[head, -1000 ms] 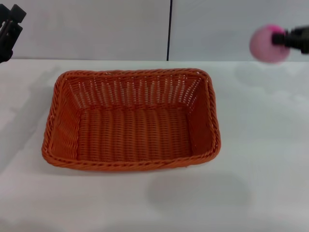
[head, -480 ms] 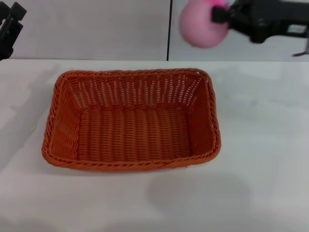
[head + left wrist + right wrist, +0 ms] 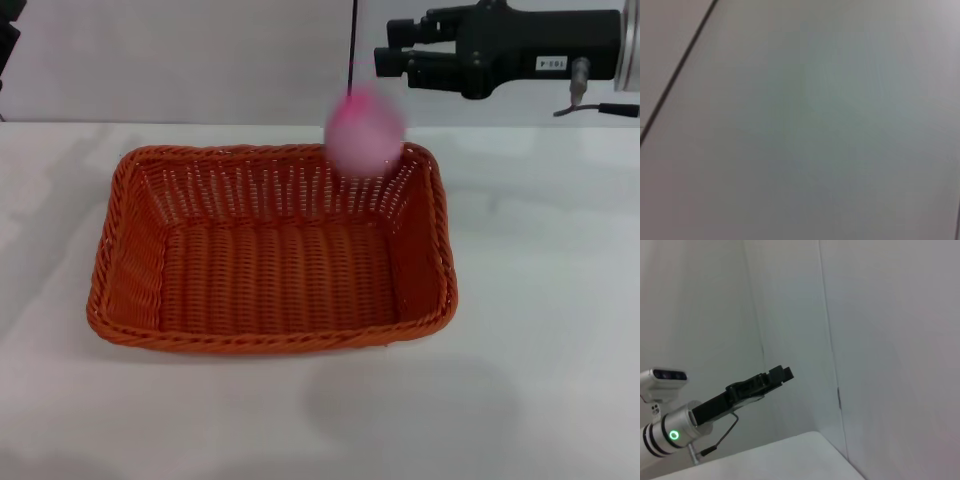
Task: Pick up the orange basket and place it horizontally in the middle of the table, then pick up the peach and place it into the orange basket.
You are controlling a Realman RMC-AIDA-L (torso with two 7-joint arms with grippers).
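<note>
The orange basket (image 3: pixel 270 250) lies lengthwise across the middle of the white table (image 3: pixel 540 300), its inside bare. The pale-pink peach (image 3: pixel 365 133) is blurred in mid-air over the basket's far right corner, touching nothing. Just above and to its right, my right gripper (image 3: pixel 392 48) hangs open with nothing between its fingers. My left gripper (image 3: pixel 783 373) is parked high at the far left; the right wrist view shows it in front of the wall. The left wrist view shows only wall.
A grey wall with a dark vertical seam (image 3: pixel 352 60) stands behind the table. White tabletop stretches in front of the basket and on both sides of it.
My right gripper carried the peach leftward to above the basket's far right corner and let it go. The peach is now below the fingers, dropping toward the basket.
</note>
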